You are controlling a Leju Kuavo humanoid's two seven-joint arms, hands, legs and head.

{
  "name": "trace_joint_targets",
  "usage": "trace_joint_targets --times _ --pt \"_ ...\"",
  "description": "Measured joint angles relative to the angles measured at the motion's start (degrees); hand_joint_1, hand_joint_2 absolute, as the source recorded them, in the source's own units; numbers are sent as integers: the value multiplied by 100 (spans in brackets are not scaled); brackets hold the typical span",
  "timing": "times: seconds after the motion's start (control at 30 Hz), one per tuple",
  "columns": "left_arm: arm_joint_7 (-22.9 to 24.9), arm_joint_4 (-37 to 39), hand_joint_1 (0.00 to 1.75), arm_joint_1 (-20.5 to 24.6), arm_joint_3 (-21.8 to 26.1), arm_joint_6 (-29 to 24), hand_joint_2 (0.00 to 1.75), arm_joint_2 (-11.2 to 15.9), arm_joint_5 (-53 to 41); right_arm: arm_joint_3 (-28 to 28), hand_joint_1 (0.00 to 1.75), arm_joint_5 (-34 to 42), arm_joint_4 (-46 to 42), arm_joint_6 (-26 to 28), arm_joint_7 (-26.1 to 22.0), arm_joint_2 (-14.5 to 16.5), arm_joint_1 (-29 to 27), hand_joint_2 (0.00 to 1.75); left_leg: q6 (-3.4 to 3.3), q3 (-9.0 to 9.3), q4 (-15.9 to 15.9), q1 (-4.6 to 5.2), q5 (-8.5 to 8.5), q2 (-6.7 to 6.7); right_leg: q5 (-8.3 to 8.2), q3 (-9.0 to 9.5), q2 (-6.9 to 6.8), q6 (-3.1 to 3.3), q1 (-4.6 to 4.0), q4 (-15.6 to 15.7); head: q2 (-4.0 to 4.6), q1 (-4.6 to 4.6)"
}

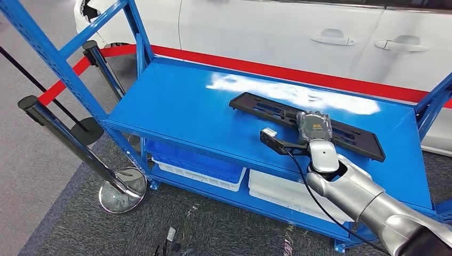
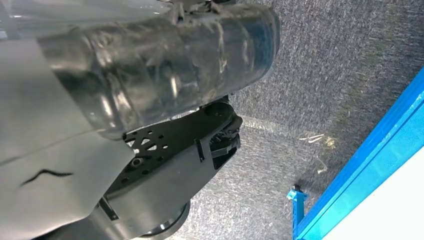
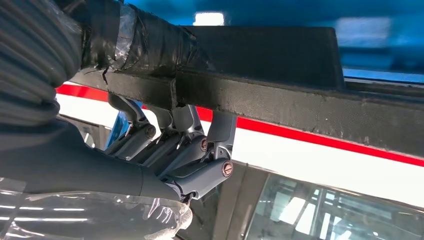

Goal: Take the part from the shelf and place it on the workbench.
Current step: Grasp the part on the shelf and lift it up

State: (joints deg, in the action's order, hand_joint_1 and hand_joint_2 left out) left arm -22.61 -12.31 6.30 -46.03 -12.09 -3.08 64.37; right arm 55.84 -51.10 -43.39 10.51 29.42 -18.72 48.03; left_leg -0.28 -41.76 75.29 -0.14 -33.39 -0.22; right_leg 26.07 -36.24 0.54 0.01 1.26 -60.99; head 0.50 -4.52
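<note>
The right hand (image 1: 314,127) grips the long black part (image 1: 352,136) off-centre, above the blue shelf (image 1: 186,106). The longer side beyond the hand could tip and slip during lifting.

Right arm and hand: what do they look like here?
The right arm is silver metal with rounded joint housings and a thin black cable running along it. The right hand is grey, wrapped in clear plastic film; its fingers are grey-blue linkages with copper-coloured pivot screws.

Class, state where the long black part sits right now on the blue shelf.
In the head view the long black part lies on the right half of the blue shelf's top deck, near the white car, with the right hand gripping its far edge.
</note>
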Motion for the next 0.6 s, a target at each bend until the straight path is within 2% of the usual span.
trace_joint_targets --times 0.03,0.1,0.13,0.17,0.23,0.3,0.37,0.43,0.47,0.5,0.53,0.6 --pt "-14 1 0 1 0 -16 0 0 0 -10 172 -10 -27 20 0 -10 -12 175 -24 124 -264 2 177 0 2 8 6 1 -5 0 0 0" --pt "-62 1 0 7 0 -76 0 0 -4 -47 173 -50 -86 109 1 -31 -24 175 -75 494 -1044 21 530 -3 6 19 17 -5 -14 6 0 3" --pt "-88 1 0 10 0 -117 0 0 -9 -65 173 -89 -114 162 1 -44 -26 175 -96 629 -1330 40 613 -6 0 13 20 -19 -16 15 0 2" --pt "-113 1 0 11 0 -167 0 0 -14 -78 173 -144 -140 210 1 -60 -33 175 -111 697 -1488 59 632 -10 -12 2 22 -40 -16 28 0 3" --pt "-149 4 0 10 0 -273 0 4 -26 -87 173 -301 -204 287 -1 -99 -63 175 -146 721 -1572 82 634 -12 -46 -9 23 -99 -12 70 0 1" --pt "-165 7 0 12 0 -359 0 5 -38 -99 173 -470 -293 386 -3 -149 -90 175 -201 762 -1664 63 688 1 13 -43 9 -144 -7 14 0 3" --pt "-168 7 0 28 -1 -401 0 2 -47 -132 172 -570 -388 477 -6 -180 -96 175 -254 804 -1736 43 729 15 278 -255 -7 -165 -12 -447 0 12" --pt "-169 7 0 40 -2 -417 0 1 -50 -158 173 -598 -456 510 -8 -199 -114 175 -283 807 -1731 49 724 15 568 -594 -8 -179 -21 -1173 0 22" --pt "-169 8 0 40 -2 -430 0 0 -51 -162 173 -613 -479 517 -9 -211 -129 175 -288 807 -1722 50 717 11 609 -707 -9 -186 -19 -1401 0 22" --pt "-171 8 0 38 -2 -449 0 0 -55 -167 173 -643 -508 544 -12 -225 -143 175 -289 807 -1707 50 706 6 542 -722 -11 -191 -16 -1412 0 23" --pt "-178 9 0 37 -3 -478 0 -1 -62 -176 173 -691 -547 602 -14 -238 -155 175 -284 808 -1685 46 690 -1 385 -630 -14 -193 -12 -1207 0 23" --pt "-215 10 0 40 -13 -574 0 -1 -78 -230 173 -842 -669 819 -23 -270 -179 175 -247 795 -1613 51 635 -12 63 -267 -26 -192 -11 -472 0 26"
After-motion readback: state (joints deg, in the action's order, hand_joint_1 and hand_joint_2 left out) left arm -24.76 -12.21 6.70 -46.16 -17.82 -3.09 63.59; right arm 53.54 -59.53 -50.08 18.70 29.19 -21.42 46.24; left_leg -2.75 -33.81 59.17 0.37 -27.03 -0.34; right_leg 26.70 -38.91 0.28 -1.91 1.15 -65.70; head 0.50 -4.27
